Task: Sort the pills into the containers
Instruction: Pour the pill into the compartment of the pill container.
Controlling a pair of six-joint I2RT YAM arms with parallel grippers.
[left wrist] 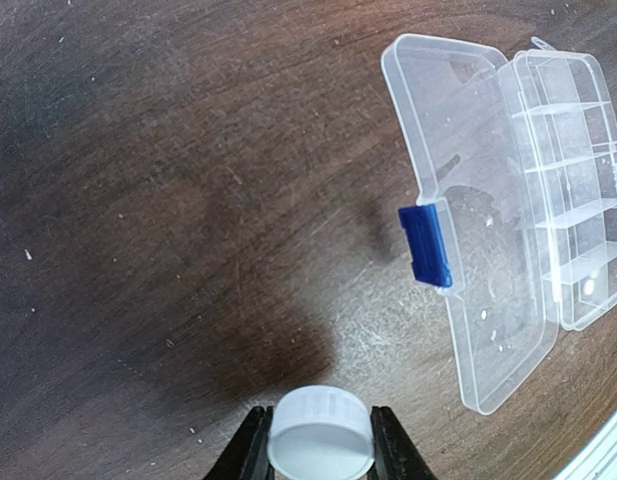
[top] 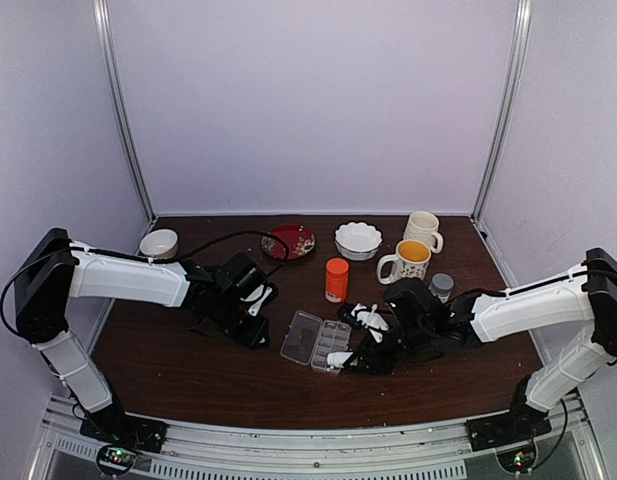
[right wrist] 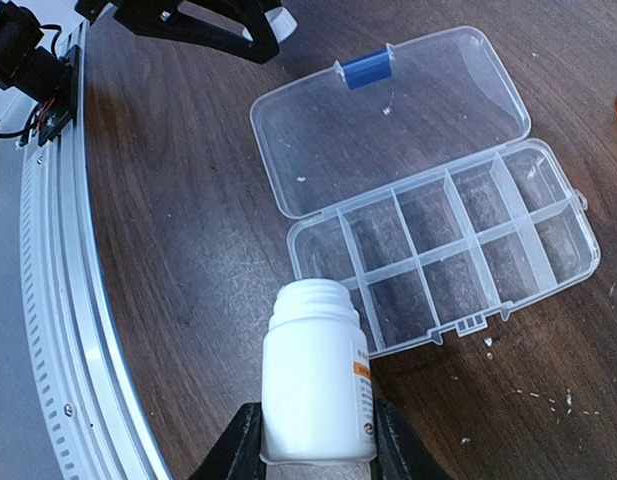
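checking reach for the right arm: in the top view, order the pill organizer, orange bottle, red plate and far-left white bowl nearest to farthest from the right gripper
From the right gripper:
1. pill organizer, just to its left
2. orange bottle, behind it, mid-table
3. red plate, back centre
4. white bowl, back left corner

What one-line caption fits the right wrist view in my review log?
Right gripper holds an uncapped white bottle, mouth at the near edge of the open clear organizer.
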